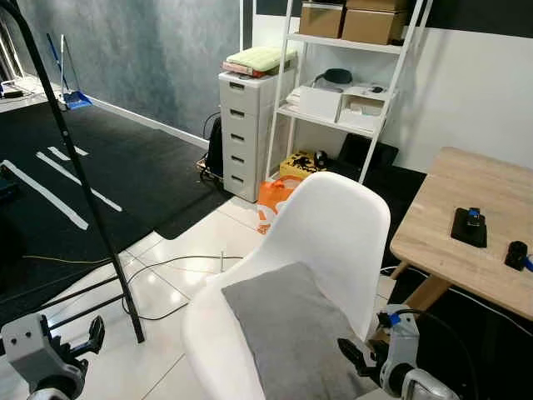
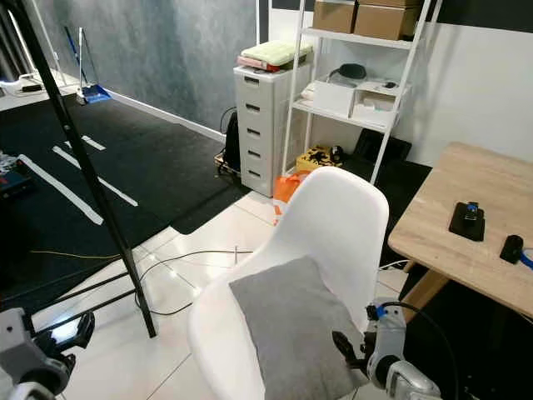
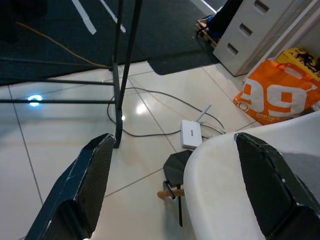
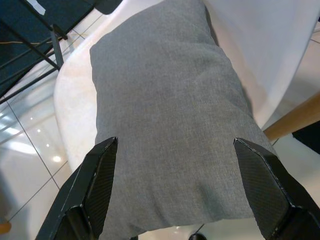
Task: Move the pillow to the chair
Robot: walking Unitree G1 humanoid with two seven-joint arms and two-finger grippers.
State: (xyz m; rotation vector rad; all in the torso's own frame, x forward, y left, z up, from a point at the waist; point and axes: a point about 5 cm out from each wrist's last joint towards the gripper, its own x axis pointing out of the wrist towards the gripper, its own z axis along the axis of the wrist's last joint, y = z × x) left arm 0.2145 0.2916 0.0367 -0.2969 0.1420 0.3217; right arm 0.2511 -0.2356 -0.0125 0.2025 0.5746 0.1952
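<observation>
Both pincers (image 3: 175, 190) (image 4: 175, 190) raised, fingers spread

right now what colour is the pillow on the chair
Plain grey pillow on the white chair; clearest in the right wrist view.

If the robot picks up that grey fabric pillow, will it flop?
Probably. The grey fabric pillow looks soft and plump, so it would likely sag and feel light. Its woven cloth looks grippy, not slippery. Lying flat on the white plastic chair, it shouldn't roll.
</observation>
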